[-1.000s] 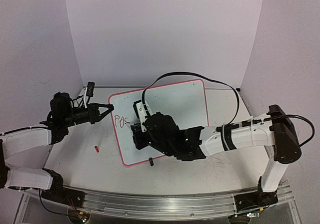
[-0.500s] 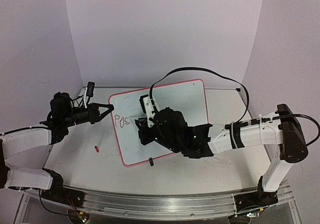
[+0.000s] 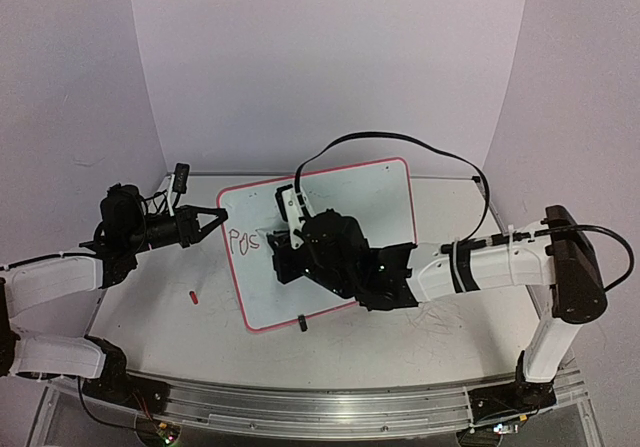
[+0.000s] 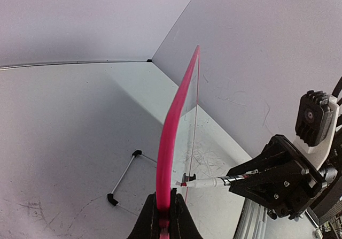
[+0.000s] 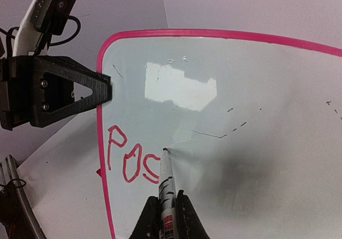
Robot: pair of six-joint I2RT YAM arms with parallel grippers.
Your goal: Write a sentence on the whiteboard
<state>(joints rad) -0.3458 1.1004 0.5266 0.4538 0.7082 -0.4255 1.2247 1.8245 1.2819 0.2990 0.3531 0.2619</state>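
The large, glossy white whiteboard [image 3: 372, 202] with a thin red-pink rim lies tilted in the middle of the pale surface [image 3: 140, 317]. The left gripper [image 4: 162, 217] is closed tight on the board's left rim. The right gripper [image 5: 166, 213] is pinched narrow around a slim white-barrelled marker [image 5: 166, 183]. The marker's tip touches the board just right of the thin red lettering [image 5: 127, 161], which reads "POS" so far and sits near the left edge.

Most of the sentence is unwritten, so the main danger is probably the board moving under the pen. It is clamped at one spot only, and each stroke further right pushes further from that hold. The board could pivot or flex, leaving wobbly or broken letters.

Pressing too hard might also make the marker slip or twist in the jaws, while pressing too lightly would leave gaps. The line could drift off level as it runs right. The right arm's looping black cable [image 3: 400, 142] arches above the far edge and may snag there.
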